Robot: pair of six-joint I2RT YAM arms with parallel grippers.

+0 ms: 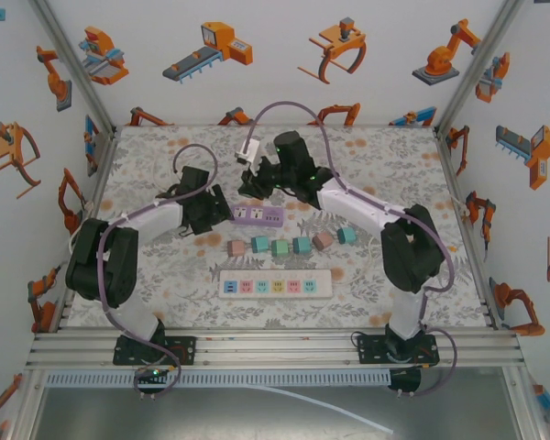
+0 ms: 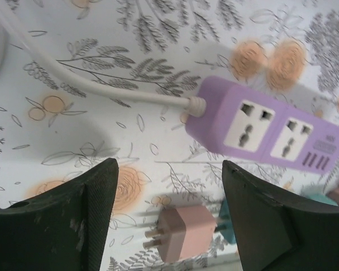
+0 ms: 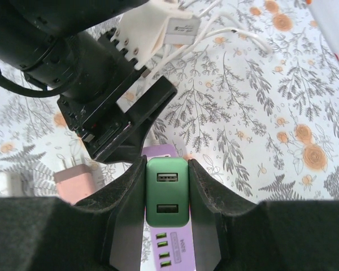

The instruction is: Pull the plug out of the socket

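Observation:
The purple power strip (image 1: 259,215) lies mid-table, and in the left wrist view the purple strip (image 2: 271,130) shows two empty sockets and its white cord (image 2: 101,87). My right gripper (image 3: 166,162) is shut on a green two-port USB plug (image 3: 167,195), held high above the strip. In the top view the right gripper (image 1: 253,186) hovers over the strip's left part. My left gripper (image 2: 169,165) is open with nothing between its fingers, just off the strip's cord end; in the top view the left gripper (image 1: 218,209) is beside the strip.
A row of loose coloured plugs (image 1: 293,245) lies in front of the strip, with a pink plug (image 2: 183,231) under my left gripper. A white multi-socket strip (image 1: 275,285) lies nearer the arms. A white part with cables (image 1: 249,149) sits on my left arm.

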